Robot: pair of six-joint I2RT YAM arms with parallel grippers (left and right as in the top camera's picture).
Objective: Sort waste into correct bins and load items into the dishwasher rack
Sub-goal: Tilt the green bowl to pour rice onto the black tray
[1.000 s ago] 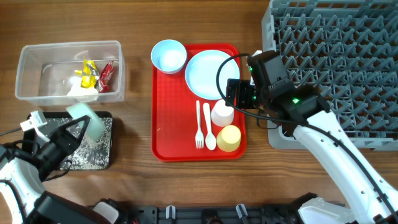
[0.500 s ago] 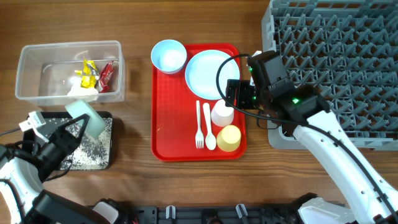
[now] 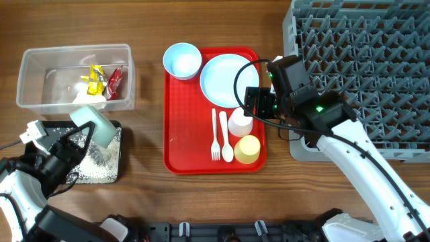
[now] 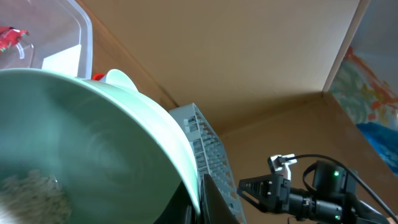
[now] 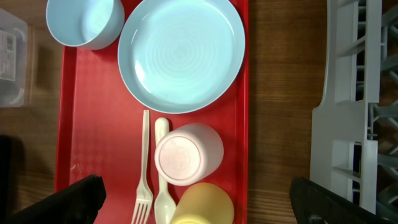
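My left gripper [image 3: 84, 136] is shut on the rim of the pale green bowl [image 3: 94, 124], holding it tilted over the black tray [image 3: 121, 168]. White crumbs [image 3: 101, 161] lie on the tray, and some remain in the bowl [image 4: 93, 149]. The clear tub [image 3: 74, 57] holds a yellow wrapper [image 3: 94, 74], a red wrapper [image 3: 115, 81] and a tissue [image 3: 87, 99]. My right gripper [image 5: 198, 199] is open and empty above the white cup [image 5: 186, 154] and yellow cup [image 5: 205, 208]. The fork [image 5: 144, 168], spoon [image 5: 163, 180], blue plate [image 5: 180, 53] and blue bowl [image 5: 84, 22] are nearby.
The cups, cutlery, plate and blue bowl sit on a flat red serving tray [image 3: 188, 134] at the middle. The grey dishwasher rack [image 3: 363, 67] fills the right side, its near edge [image 5: 354, 93] just right of the red tray.
My left gripper has shifted the green bowl slightly toward the tub, and more white crumbs show on the black tray. The right arm has not moved.
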